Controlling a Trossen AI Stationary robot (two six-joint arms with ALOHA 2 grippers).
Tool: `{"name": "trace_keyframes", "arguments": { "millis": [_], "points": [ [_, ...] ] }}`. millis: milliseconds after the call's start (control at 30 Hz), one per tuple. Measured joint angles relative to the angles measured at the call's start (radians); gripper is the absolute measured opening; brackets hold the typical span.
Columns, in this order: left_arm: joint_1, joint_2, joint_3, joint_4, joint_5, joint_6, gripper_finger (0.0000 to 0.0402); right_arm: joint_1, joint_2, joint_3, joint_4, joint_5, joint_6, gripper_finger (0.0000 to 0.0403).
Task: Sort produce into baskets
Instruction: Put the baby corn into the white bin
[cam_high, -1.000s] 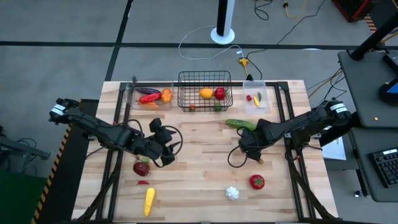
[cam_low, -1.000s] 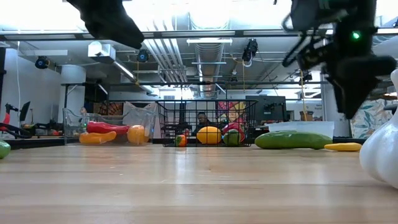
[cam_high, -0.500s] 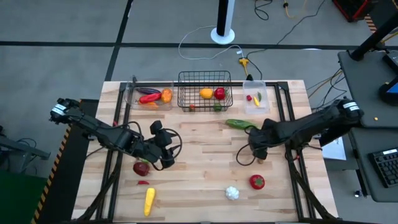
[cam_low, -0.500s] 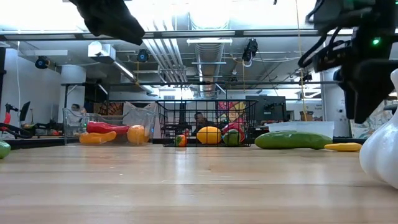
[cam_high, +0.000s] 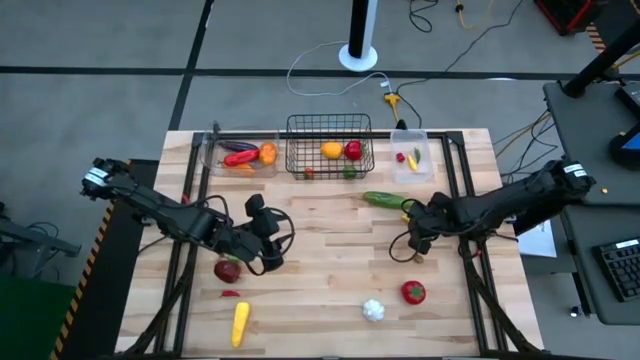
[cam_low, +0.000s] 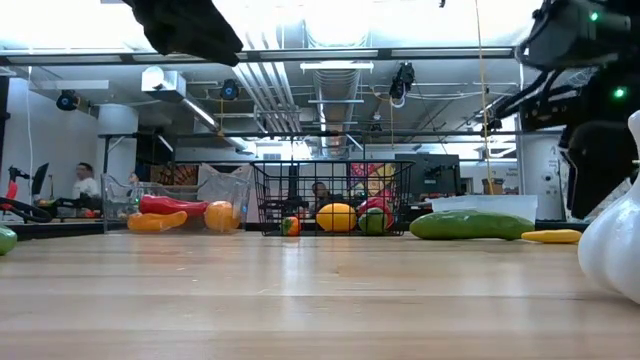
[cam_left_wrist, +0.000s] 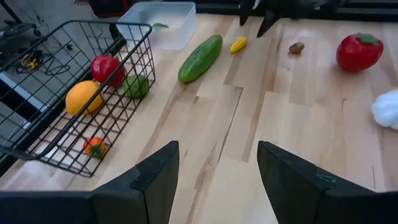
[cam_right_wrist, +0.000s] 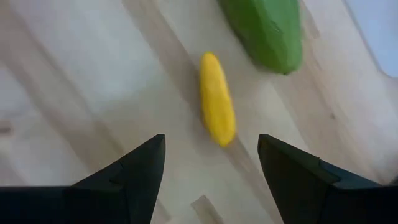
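My right gripper (cam_high: 418, 236) is open and points down over the table's right half. Its fingers stand apart above a small yellow pepper (cam_right_wrist: 217, 99), touching nothing. That pepper lies at the end of the green cucumber (cam_high: 384, 200). My left gripper (cam_high: 266, 245) hangs open above the table's left half, beside a dark red fruit (cam_high: 228, 270). The black wire basket (cam_high: 330, 157) at the far edge holds an orange (cam_left_wrist: 83, 97), a red fruit and green pieces. The wide clear bin (cam_high: 240, 153) holds a red pepper and orange pieces. The small clear bin (cam_high: 412, 156) holds small bits.
Loose on the table lie a red pepper (cam_high: 413, 292), white garlic (cam_high: 373, 310), yellow corn (cam_high: 240, 323), a small red chili (cam_high: 230, 293) and a small brown piece (cam_high: 419, 258). Bare wood spans the table's middle.
My right gripper has drawn back toward the table's right edge and sunk lower, turning a little, and its fingers stay open. My left gripper has kept its place. No produce has moved.
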Motion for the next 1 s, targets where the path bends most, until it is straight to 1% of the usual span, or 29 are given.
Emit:
{"name": "trace_keyframes", "arguments": {
  "millis": [67, 233, 400, 733, 800, 1000],
  "points": [
    [0.000, 0.002, 0.000, 0.005, 0.000, 0.002, 0.0199, -0.005, 0.024, -0.003, -0.002, 0.016, 0.018, 0.0248],
    [0.000, 0.002, 0.000, 0.008, 0.000, 0.006, 0.0199, -0.051, 0.079, -0.004, 0.025, 0.014, 0.030, 0.0248],
    [0.000, 0.002, 0.000, 0.013, 0.000, 0.008, 0.0199, -0.089, 0.118, -0.004, 0.042, 0.000, -0.017, 0.0248],
    [0.001, 0.002, 0.000, 0.012, 0.000, 0.008, 0.0199, -0.136, 0.129, -0.004, 0.086, -0.001, -0.084, 0.0248],
    [0.001, 0.002, 0.000, 0.012, 0.001, 0.008, 0.0199, -0.144, 0.135, -0.007, 0.106, -0.019, -0.099, 0.0248],
    [0.000, 0.002, 0.000, 0.014, 0.001, 0.008, 0.0199, -0.144, 0.196, -0.010, 0.163, -0.045, -0.109, 0.0233]
  ]
}}
